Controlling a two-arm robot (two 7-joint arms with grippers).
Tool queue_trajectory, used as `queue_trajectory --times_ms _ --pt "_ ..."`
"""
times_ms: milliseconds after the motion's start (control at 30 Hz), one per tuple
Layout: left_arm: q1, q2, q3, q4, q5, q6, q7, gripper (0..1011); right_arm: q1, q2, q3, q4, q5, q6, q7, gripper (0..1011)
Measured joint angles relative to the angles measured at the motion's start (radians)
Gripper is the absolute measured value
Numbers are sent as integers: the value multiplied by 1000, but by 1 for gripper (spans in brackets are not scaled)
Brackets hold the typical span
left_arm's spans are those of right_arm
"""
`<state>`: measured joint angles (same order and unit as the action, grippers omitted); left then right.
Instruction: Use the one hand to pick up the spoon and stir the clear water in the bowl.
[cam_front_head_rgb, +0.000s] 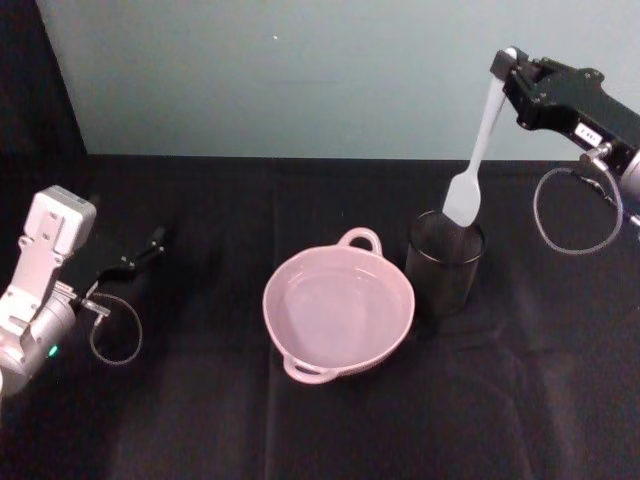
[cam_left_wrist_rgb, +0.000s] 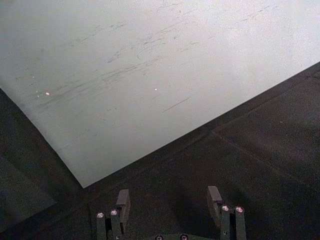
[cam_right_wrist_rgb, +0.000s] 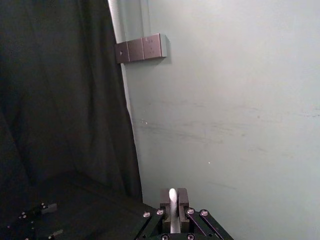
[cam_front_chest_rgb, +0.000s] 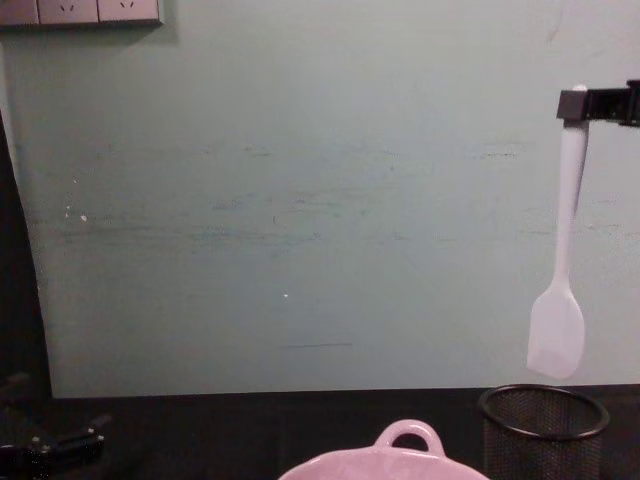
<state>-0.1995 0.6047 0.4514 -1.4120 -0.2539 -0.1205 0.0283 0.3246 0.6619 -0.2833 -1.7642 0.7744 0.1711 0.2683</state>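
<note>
A black table (cam_front_head_rgb: 300, 440) stands against a pale green wall (cam_front_head_rgb: 300, 70). The bowl (cam_front_head_rgb: 267, 300) sits mid-table, a mesh cup (cam_front_head_rgb: 440, 285) just beside it at 3 o'clock. Up at 2 o'clock the right gripper (cam_front_head_rgb: 510, 65) is clamped on the handle end of the spoon (cam_front_head_rgb: 478, 150) — it hangs head-down, its flat head just above the cup's mouth, clear of the rim. The left gripper (cam_front_head_rgb: 152, 243) is at 9 o'clock, well apart from the bowl, jaws spread.

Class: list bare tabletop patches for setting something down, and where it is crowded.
Bare: the cloth between the left gripper and the bowl, and the front strip before it. Crowded: bowl beside mesh cup, spoon hanging above from the right gripper.
</note>
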Motion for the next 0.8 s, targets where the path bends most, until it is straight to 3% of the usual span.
queue_trajectory --times_ms 800 --pt "0 0 0 0 0 0 0 1011 -1 -1 3 0 1 0 2 96"
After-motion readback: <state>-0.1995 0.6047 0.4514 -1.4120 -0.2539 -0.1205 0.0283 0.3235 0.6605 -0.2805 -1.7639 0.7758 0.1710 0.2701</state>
